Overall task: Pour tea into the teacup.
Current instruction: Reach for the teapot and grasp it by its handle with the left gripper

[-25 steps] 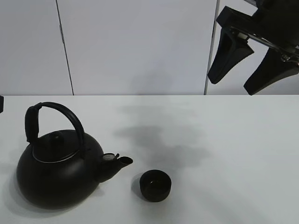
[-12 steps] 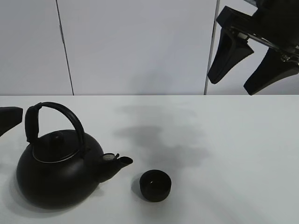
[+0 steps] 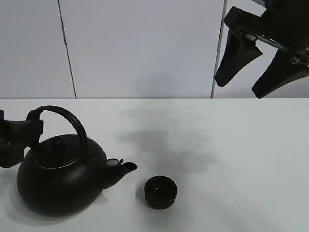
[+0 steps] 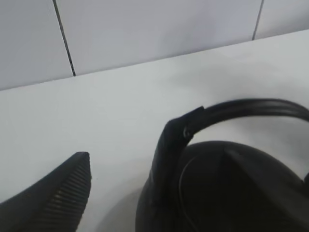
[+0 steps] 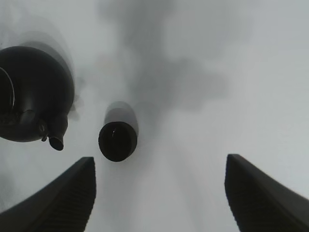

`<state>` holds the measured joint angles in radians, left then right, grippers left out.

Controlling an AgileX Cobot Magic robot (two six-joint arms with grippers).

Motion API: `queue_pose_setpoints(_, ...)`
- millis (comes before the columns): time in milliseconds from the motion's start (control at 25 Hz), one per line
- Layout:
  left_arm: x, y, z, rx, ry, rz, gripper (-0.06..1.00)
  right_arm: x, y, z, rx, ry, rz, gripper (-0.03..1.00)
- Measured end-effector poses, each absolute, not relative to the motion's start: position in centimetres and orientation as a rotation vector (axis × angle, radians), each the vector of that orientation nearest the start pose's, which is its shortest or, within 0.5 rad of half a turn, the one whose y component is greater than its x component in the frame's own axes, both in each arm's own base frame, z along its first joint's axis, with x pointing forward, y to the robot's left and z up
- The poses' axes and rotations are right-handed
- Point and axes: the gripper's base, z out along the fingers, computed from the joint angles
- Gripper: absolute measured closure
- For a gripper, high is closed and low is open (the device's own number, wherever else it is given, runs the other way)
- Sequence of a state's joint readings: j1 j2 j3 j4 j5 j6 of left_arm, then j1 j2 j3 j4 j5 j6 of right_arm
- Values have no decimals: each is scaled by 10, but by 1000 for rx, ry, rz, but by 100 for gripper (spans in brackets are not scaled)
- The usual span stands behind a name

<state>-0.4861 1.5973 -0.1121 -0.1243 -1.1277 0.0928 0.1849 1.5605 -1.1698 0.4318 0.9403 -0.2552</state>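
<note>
A big round black kettle (image 3: 60, 176) with an arched handle (image 3: 65, 115) stands at the front left, its spout (image 3: 126, 167) pointing right at the teacup (image 3: 161, 192). The teacup is small, matte black and upright, and stands a short way off the spout. My left gripper (image 3: 25, 141) reaches in from the left edge, open, its fingers at the handle's left end. The left wrist view shows one ribbed finger (image 4: 55, 195) beside the handle (image 4: 176, 140). High at the back right, my right gripper (image 3: 238, 88) hangs open and empty. Its wrist view shows the teacup (image 5: 117, 140) and kettle (image 5: 34, 92) below.
The white table (image 3: 217, 159) carries only the kettle and the cup. A pale panelled wall (image 3: 145, 48) rises behind its far edge. Soft arm shadows lie on the table's middle.
My left gripper has come in from the left edge up to the kettle's handle, still open. The right gripper, kettle and teacup have stayed put.
</note>
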Motion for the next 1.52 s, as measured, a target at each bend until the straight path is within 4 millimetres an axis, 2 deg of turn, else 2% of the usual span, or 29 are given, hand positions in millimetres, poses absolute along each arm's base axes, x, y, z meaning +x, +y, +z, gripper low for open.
queue_pose_setpoints(240,186,-87,118,393,1887,-221,41,302,88,272,-329,2733,527,45)
queue_pose_setpoints(640,206,-98,129,367,1807,-242,41,304,88,273,-320,2718,524,45)
queue_pose_setpoints(960,206,-98,130,410,1794,-212,49,304,88,273,-319,2717,525,45)
queue_pose_setpoints(1280,205,-100,129,509,1773,-164,50,305,88,273,-312,2701,519,45)
queue_pose_setpoints(1520,205,-100,129,517,1776,-163,50,306,88,273,-309,2694,517,45)
